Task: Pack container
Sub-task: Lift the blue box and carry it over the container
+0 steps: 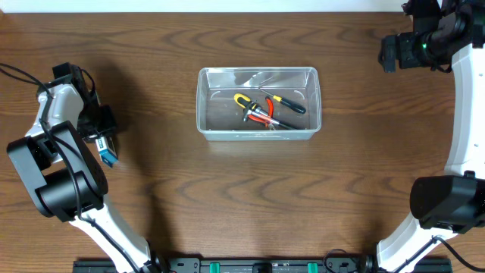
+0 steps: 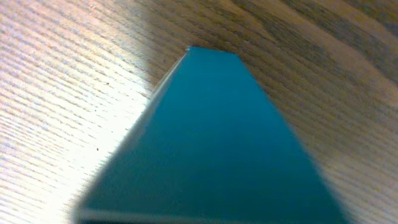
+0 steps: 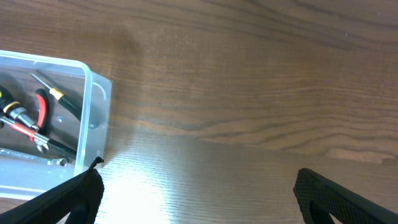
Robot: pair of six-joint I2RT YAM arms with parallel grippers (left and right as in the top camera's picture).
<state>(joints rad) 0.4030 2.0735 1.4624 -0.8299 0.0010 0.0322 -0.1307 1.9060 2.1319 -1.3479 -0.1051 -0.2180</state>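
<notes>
Left claw [image 1: 104,142]: low over the desk's left side; its fingers are hidden, so how far it has closed cannot be told.
Blue-and-white box [image 1: 109,156]: right at the left claw's tip, standing on end on the desk; its blue face fills the left wrist view, blurred.
Right claw [image 3: 198,200]: jaws spread wide, nothing between them, raised over the far right corner.
Container [image 1: 201,102]: clear tub at the desk's middle, upright, well apart from both claws.
Inside the container: red-handled pliers [image 1: 267,112], a yellow-handled tool [image 1: 242,99] and a black screwdriver [image 1: 292,105], overlapping.
Desk [image 1: 151,205]: dark wood grain.
</notes>
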